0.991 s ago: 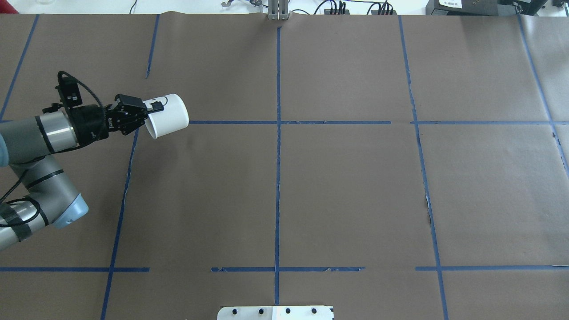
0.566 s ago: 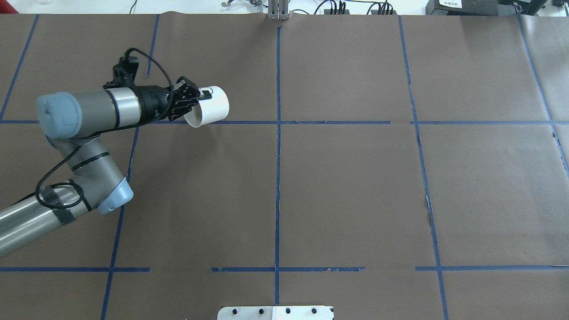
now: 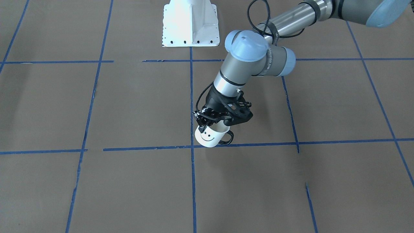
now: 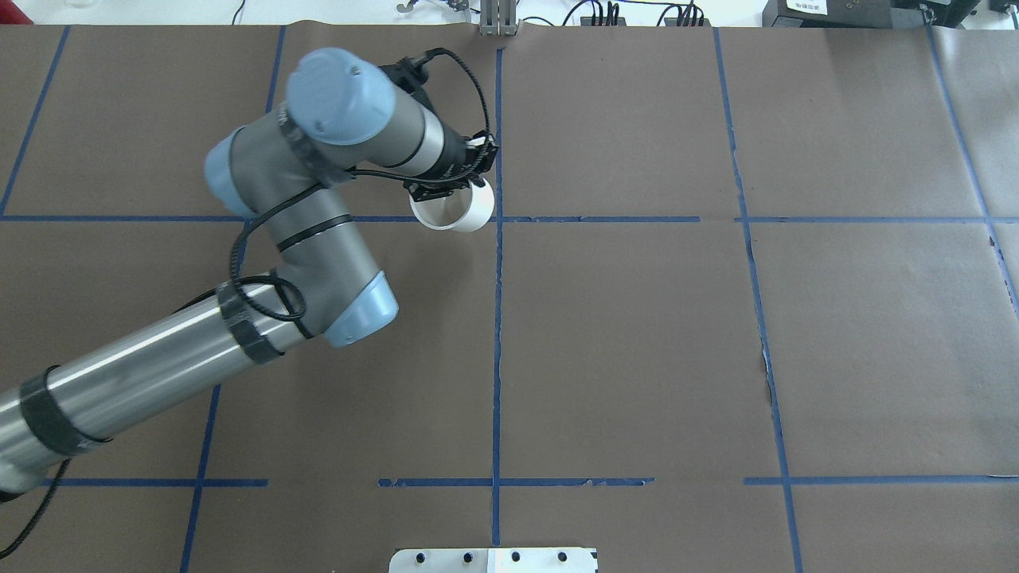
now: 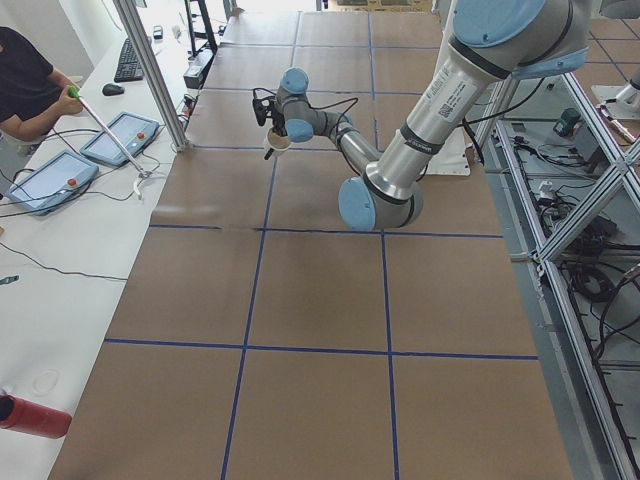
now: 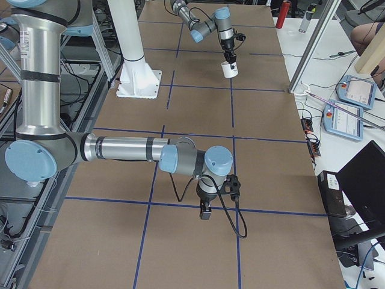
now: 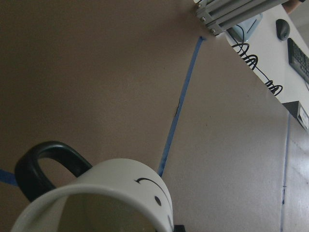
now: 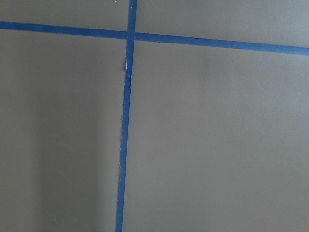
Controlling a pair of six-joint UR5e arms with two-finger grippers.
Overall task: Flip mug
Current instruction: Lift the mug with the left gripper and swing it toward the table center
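Mug (image 4: 452,215) moved rightward, turned mouth-up, in left claw (image 4: 460,188)

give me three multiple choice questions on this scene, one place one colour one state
1. Where is the mug? A by a tape crossing B beside the robot's base C at a table corner
2. Its handle is: A white B black C blue
3. Its mouth faces: A down B sideways C up
Answers: 1 A, it is right beside where blue lines cross; 2 B, a black loop in the wrist view; 3 C, the overhead view looks into its white inside, left gripper on the rim
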